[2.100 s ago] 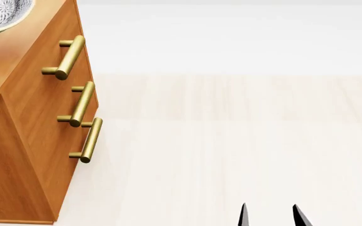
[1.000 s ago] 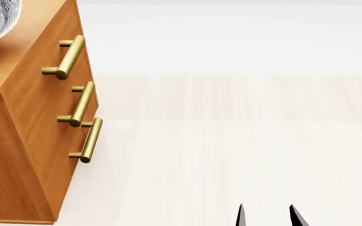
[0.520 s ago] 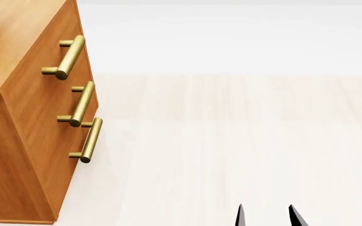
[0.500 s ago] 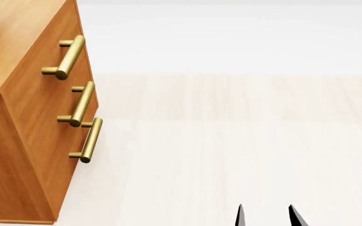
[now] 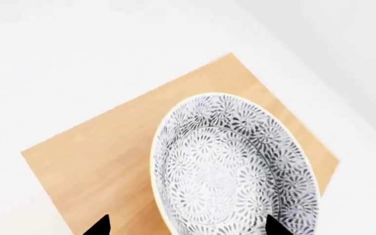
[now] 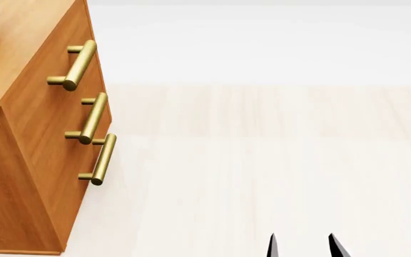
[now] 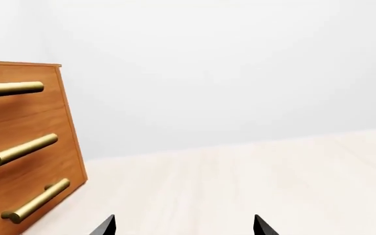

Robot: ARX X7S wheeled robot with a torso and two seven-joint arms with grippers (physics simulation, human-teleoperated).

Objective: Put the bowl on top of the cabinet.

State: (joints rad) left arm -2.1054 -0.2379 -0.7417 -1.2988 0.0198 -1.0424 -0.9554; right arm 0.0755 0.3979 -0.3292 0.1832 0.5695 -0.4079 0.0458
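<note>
The deep white bowl with grey-black floral pattern (image 5: 234, 169) sits on the orange-brown wooden cabinet's (image 6: 27, 160) lighter top. Left gripper (image 5: 186, 226) jaws are apart, straddling it; right gripper (image 7: 183, 225) jaws are apart, empty above the pale floor (image 6: 277, 160).

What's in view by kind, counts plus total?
Bowl: 1
Cabinet: 1
Brass handles: 3
Grippers: 2, left gripper, right gripper
Total: 7
</note>
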